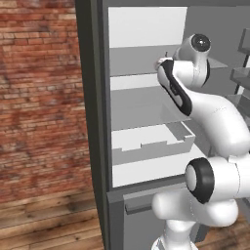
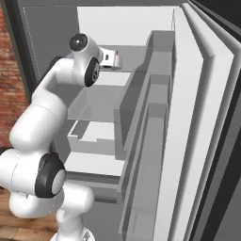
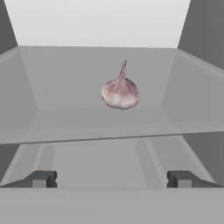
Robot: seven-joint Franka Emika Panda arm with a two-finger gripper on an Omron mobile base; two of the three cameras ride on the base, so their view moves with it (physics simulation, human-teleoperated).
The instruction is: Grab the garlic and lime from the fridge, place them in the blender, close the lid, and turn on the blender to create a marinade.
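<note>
One garlic bulb ahead of a spread pincer inside the fridge

One garlic [image 3: 120,91] sits upright on a flat pale shelf [image 3: 100,122] in the hand view, stem pointing up, roughly centred between the shelf's side walls. It is whitish-pink with a thin pinkish stem. The pincer [image 3: 111,178] faces it from the near side with its two dark fingertips [image 3: 41,178] set wide apart, nothing between them; the bulb lies beyond the tips, not touching either one, and its width would fit easily inside the gap.

From the left base view, the white arm [image 1: 215,122] rises from the lower right and bends into the open fridge [image 1: 93,122], its wrist reaching in at the level of an upper shelf. The fridge shows a dark grey outer frame and a pale grey-white interior with several flat shelves and a shallow drawer tray [image 1: 151,144] lower down. A red brick wall [image 1: 39,97] stands to the left of the fridge, with wooden floor [image 1: 44,219] below it.

From the right base view, the arm comes up from the lower left and the hand [image 2: 110,59] points into the upper part of the fridge interior. The open fridge door [image 2: 188,132], with its stepped door bins, runs along the right side. The garlic itself is too hidden by the hand to make out in either base view.
</note>
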